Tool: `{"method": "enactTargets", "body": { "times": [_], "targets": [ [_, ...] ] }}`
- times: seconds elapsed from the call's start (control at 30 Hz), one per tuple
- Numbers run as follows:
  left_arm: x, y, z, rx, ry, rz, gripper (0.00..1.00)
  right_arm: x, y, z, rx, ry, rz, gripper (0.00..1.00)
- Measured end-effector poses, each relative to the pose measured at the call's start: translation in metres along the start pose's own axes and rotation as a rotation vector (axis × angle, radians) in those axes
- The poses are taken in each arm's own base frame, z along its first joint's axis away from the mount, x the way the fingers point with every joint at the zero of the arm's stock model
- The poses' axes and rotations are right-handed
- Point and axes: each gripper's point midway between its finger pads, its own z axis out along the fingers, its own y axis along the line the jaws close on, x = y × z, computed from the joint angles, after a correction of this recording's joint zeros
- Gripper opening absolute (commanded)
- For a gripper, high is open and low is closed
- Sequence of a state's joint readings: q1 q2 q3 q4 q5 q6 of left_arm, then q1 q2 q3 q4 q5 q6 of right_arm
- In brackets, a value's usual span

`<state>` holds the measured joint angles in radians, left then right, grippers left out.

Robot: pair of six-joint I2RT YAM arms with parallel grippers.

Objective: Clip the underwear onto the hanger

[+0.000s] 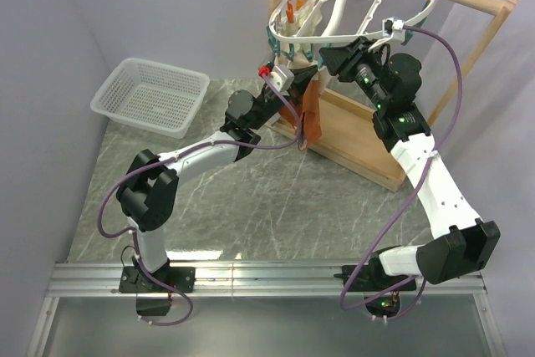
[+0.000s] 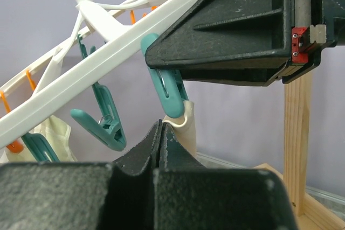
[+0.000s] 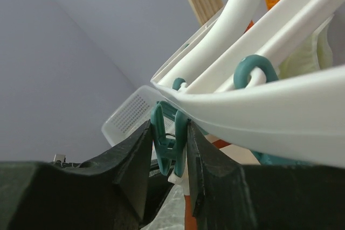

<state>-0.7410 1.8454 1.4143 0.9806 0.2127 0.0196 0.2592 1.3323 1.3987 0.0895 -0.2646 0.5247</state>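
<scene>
Jaws: left gripper [image 2: 160, 133] clenched, seemingly pinching the cream waistband of the underwear [image 2: 183, 125]; right gripper [image 3: 168, 131] grasping one teal clothespin [image 3: 168, 141].
Waistband runs from the left tips up into that pin's mouth. Risks: a shallow bite drops the briefs when the left jaws release; withdrawing right fingers could tug the hanger [image 3: 259, 111]. Count: one underwear, one hanger, one basket [image 1: 150, 94]; pins overlap, uncounted.

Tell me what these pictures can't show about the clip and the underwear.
Right wrist: the teal clothespin tip, buried between the right fingers.
Left wrist: the underwear beyond its cream waistband, blocked by the closed left fingers.
Top view: whether the clothespin bites the fabric, too small and behind the hanger rim.
</scene>
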Motion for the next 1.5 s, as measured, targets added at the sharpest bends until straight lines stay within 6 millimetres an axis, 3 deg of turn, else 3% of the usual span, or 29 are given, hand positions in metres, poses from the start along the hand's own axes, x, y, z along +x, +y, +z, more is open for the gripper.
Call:
{"method": "enactTargets", "body": {
  "times": [0.4, 0.53, 0.9, 1.23, 1.4, 1.5],
  "targets": [
    [-0.008, 0.003, 0.005, -0.004, -0.02, 0.011, 0.0, 0.0, 0.001, 0.0, -0.006, 0.002, -0.002, 0.34],
    [-0.009, 0.005, 0.006, -0.005, -0.025, 0.013, 0.0, 0.0, 0.002, 0.0, -0.009, 0.004, 0.002, 0.44],
    [-0.004, 0.005, 0.006, -0.005, -0.017, 0.012, 0.0, 0.004, 0.006, 0.0, -0.033, 0.025, 0.002, 0.49],
    [-0.008, 0.005, 0.008, -0.005, -0.026, 0.014, 0.0, 0.01, 0.012, 0.0, -0.061, 0.051, 0.006, 0.64],
    [-0.003, 0.002, 0.006, 0.011, -0.007, 0.013, 0.13, 0.016, 0.012, -0.001, -0.062, 0.075, 0.009, 0.74],
    [0.008, -0.003, -0.001, 0.032, 0.03, 0.007, 0.29, 0.021, 0.011, -0.002, -0.055, 0.093, 0.005, 0.8]
  ]
}}
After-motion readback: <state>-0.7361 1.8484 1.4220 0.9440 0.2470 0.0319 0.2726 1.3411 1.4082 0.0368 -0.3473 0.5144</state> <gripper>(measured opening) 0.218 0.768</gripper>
